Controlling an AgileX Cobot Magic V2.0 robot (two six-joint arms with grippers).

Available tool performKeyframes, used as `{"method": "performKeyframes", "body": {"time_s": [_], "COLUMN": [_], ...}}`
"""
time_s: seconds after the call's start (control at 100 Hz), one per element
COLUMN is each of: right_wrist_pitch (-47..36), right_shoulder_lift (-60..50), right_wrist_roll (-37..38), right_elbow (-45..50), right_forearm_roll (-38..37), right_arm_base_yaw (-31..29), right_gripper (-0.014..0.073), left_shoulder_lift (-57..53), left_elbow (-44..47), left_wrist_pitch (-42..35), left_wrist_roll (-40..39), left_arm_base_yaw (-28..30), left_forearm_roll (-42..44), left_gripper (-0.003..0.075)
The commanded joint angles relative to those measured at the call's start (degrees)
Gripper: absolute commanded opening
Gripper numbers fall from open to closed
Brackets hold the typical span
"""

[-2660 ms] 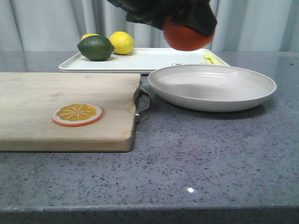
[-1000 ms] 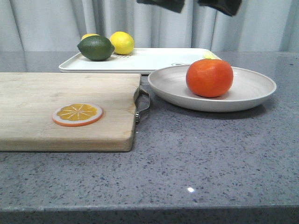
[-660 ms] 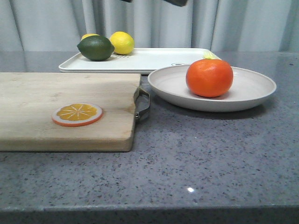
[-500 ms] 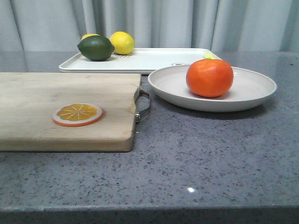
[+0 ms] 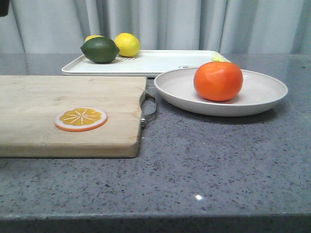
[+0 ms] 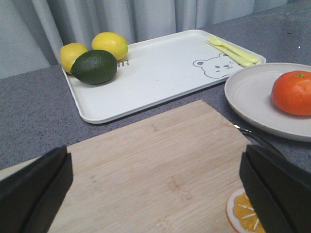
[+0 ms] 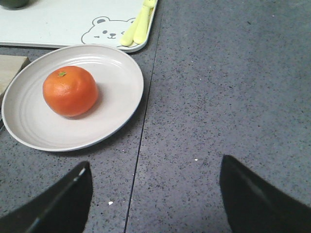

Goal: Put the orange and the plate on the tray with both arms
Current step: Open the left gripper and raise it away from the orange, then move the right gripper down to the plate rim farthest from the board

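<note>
The orange (image 5: 218, 81) sits in the beige plate (image 5: 272, 94) on the grey table, right of the cutting board. The white tray (image 5: 160, 63) lies just behind the plate. In the left wrist view my left gripper (image 6: 155, 194) is open and empty above the cutting board, with the orange (image 6: 292, 92), plate (image 6: 245, 94) and tray (image 6: 160, 73) beyond it. In the right wrist view my right gripper (image 7: 155, 199) is open and empty over bare table, beside the plate (image 7: 119, 92) with the orange (image 7: 70, 91); the tray (image 7: 53, 24) lies further off.
A wooden cutting board (image 5: 58, 97) with a metal handle (image 5: 150, 109) carries an orange slice disc (image 5: 80, 119). On the tray's left end lie a green avocado (image 5: 99, 49) and two lemons (image 5: 127, 44). A yellow fork (image 6: 232, 50) lies by the bear drawing. Curtains hang behind.
The orange, first held up above the plate by a gripper, now rests in the plate. The grippers let go and rose out of the front view.
</note>
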Motion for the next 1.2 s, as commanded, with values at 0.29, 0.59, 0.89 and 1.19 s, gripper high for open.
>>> {"method": "performKeyframes", "body": {"time_s": [0.29,0.59,0.89,1.19], "right_wrist_pitch": [-5.83,-15.36,-19.80,-19.98], "right_shoulder_lift": [1.71,15.75,32.93,44.08], "right_wrist_roll": [-0.26,-6.97,-9.30,-9.30], "right_elbow": [-1.68,-2.45,-8.69,-12.59], "right_forearm_roll": [4.37,16.16,20.14,20.68], "right_arm_base_yaw": [-0.27,-0.27,-0.21,-0.21], "right_gripper": [0.0549,0.0549,0.0549,0.0549], "left_shoulder_lift": [-3.11,-3.11,-3.11,-3.11], "left_elbow": [1.70,1.70,1.70,1.70], "left_wrist_pitch": [-2.75,-2.75,-2.75,-2.75], "left_wrist_roll": [0.00,0.00,0.00,0.00], "left_arm_base_yaw": [0.36,0.36,0.36,0.36], "left_forearm_roll": [-0.34,-0.34,-0.34,-0.34], "left_gripper": [0.0662,0.0662,0.0662,0.0662]}}
